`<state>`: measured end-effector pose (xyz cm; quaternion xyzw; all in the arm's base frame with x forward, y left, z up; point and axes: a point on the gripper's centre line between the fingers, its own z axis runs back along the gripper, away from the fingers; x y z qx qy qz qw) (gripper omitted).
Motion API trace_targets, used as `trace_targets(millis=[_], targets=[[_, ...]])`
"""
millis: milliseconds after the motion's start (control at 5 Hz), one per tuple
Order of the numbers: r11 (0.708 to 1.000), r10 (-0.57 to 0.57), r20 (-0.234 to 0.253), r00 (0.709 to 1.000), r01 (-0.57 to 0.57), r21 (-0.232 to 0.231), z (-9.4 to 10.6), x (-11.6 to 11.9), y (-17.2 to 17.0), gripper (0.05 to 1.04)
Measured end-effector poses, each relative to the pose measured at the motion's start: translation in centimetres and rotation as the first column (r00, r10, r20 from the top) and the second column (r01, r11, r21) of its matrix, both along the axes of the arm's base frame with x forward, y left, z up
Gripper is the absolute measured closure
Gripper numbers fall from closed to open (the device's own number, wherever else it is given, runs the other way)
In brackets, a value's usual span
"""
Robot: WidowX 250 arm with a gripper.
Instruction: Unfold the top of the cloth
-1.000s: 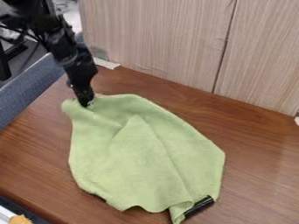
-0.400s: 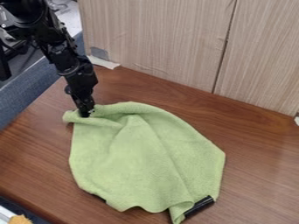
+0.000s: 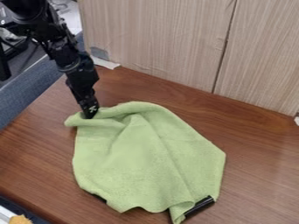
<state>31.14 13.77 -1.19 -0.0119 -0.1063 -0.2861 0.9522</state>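
Clock positions are read on a dial centred on the cloth (image 3: 137,164), which lies spread and rumpled on the wooden table (image 3: 262,179). Inspection runs left to right.

At ten o'clock, the rolled corner (image 3: 72,120) juts loose just beyond my grip. Risk: it may curl under the rest, since nothing pins it.

Between ten and eleven, my gripper (image 3: 89,114) points down into the top edge; my fingers are narrow, closed on a pinch of the cloth. Risk: slippage. The pinch appears small, and a quick or steep pull could draw the fabric out. A second risk is scraping the table, as my tips are low.

Between seven and eight, the dark edge (image 3: 100,198) shows from beneath the cloth. I cannot identify it.

At twelve, the top fold (image 3: 134,107) is raised and curved. Risk: if I release too soon or travel towards six, it would likely flop inward and double over, leaving the top folded. In my judgement, the flap calls for a slow move outward, towards eleven.

At five, the black piece (image 3: 200,206) pokes out from under the hem. Risk: with slack taken up, tension could pass down the cloth, dragging the whole sheet and possibly this piece, without opening the fold.
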Motion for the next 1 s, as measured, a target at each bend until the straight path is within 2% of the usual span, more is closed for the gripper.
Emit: trace_targets(millis=[200,400,600,800,1000], targets=[[1.0,-0.01,0.014,1.0,0.01,-0.019,1.0,0.7,-0.4,0.081],[1.0,-0.011,0.059,0.998,0.012,-0.012,3.0,1.2,-0.3,0.083],[1.0,-0.014,0.088,0.996,0.014,0.005,5.1,1.3,-0.3,0.083],[0.999,-0.024,0.113,0.993,0.019,0.045,7.5,1.1,0.0,0.083],[0.997,-0.025,0.168,0.985,0.011,0.082,9.9,1.1,0.1,0.083]])
